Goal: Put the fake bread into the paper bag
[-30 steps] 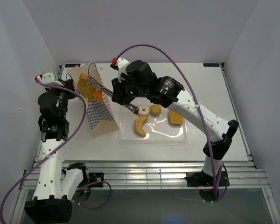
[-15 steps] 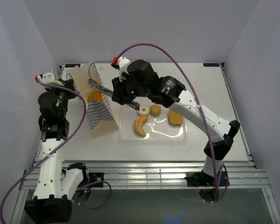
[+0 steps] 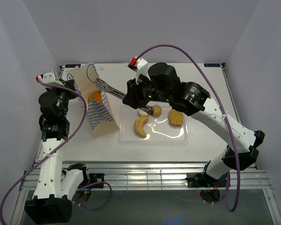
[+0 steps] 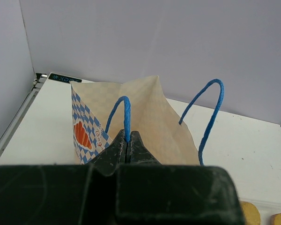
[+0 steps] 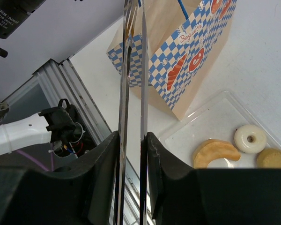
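Between picks: pinching the paper bag's (image 3: 99, 117) cord handle (image 4: 125, 117) with the left hand (image 4: 128, 145), hovering the tongs-holding, near-shut right hand (image 3: 100, 83) by its mouth upper left; next, probably fetch the crescent (image 3: 140, 126) from the centre tray (image 3: 178, 136).

The top camera is looking down on the whole worktop (image 3: 210, 79) from above its near edge. The left wrist camera is facing the far edge, close behind the paper bag (image 4: 145, 117). The right wrist camera is looking along its tongs (image 5: 125, 93) towards the near left corner, sharing bag and tray (image 5: 201, 129).
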`<state>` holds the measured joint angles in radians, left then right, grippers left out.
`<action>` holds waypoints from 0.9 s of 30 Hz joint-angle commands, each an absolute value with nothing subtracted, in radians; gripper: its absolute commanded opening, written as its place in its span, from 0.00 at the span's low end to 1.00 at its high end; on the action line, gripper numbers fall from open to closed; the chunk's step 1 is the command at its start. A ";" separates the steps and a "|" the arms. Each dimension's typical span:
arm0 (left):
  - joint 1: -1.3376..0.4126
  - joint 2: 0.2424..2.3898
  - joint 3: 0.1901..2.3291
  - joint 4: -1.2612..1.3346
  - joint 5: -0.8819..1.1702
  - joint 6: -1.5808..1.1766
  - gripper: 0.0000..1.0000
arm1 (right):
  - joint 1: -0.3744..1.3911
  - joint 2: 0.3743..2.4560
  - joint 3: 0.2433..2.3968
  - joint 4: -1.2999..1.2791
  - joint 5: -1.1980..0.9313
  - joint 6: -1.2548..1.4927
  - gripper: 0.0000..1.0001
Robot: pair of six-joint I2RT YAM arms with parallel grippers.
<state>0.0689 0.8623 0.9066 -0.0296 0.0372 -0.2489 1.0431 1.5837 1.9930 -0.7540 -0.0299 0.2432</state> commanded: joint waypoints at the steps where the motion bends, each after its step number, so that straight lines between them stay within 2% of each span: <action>1: 0.067 0.859 0.923 -0.021 0.043 -0.252 0.00 | 1.043 1.494 1.947 -0.698 -0.032 0.259 0.35; 12: 0.071 0.861 0.925 -0.020 0.071 -0.268 0.00 | 1.043 1.211 1.547 -0.660 0.093 0.302 0.37; 18: 0.071 0.857 0.925 -0.020 0.072 -0.272 0.00 | 1.045 1.111 1.396 -0.657 0.153 0.351 0.37; 27: 0.071 0.859 0.925 -0.018 0.084 -0.278 0.00 | 1.043 1.088 1.154 -0.626 0.201 0.416 0.44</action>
<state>0.0689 0.8623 0.9066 -0.0284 0.0681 -0.2714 1.0428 1.0851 1.1919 -0.6846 0.1593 0.3820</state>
